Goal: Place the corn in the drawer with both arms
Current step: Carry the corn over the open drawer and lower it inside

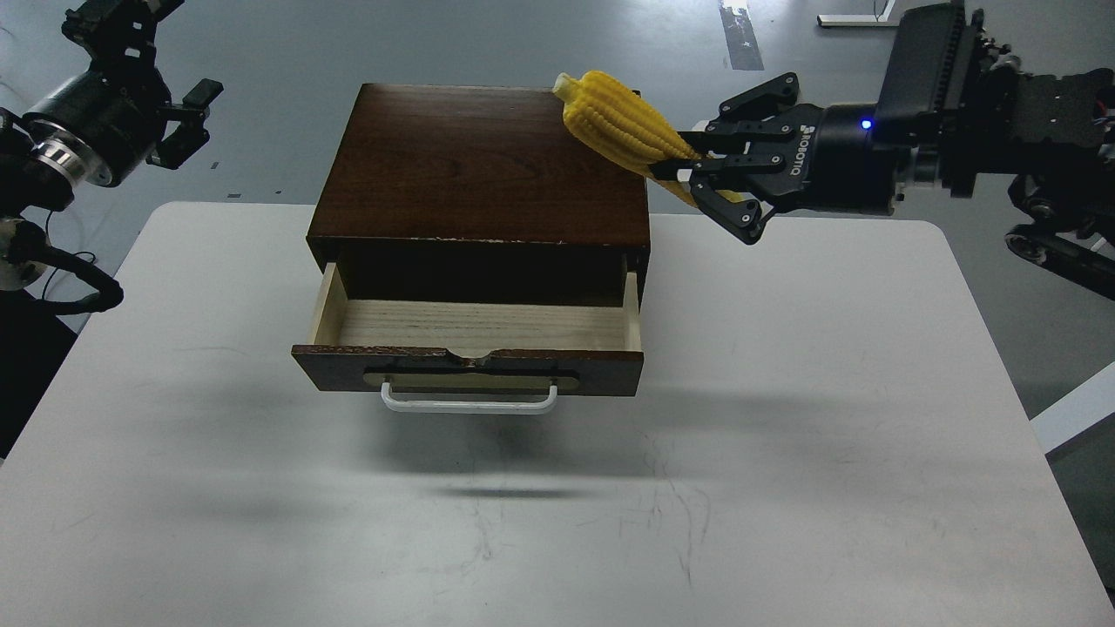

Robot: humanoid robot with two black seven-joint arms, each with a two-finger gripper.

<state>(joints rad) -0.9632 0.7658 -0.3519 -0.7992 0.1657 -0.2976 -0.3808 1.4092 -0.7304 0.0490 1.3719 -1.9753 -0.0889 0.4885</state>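
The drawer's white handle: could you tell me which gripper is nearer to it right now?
Right. The right gripper, holding the corn, is up beside the box's right rear corner; the left gripper sits farther off, up left of the white handle.

Just one camera here, the head view. It sits up high and looks forward and down over the white desk, from fairly near, with the wooden box mid-frame and grey floor beyond the far edge.

White table on a glossy grey floor with tape marks.
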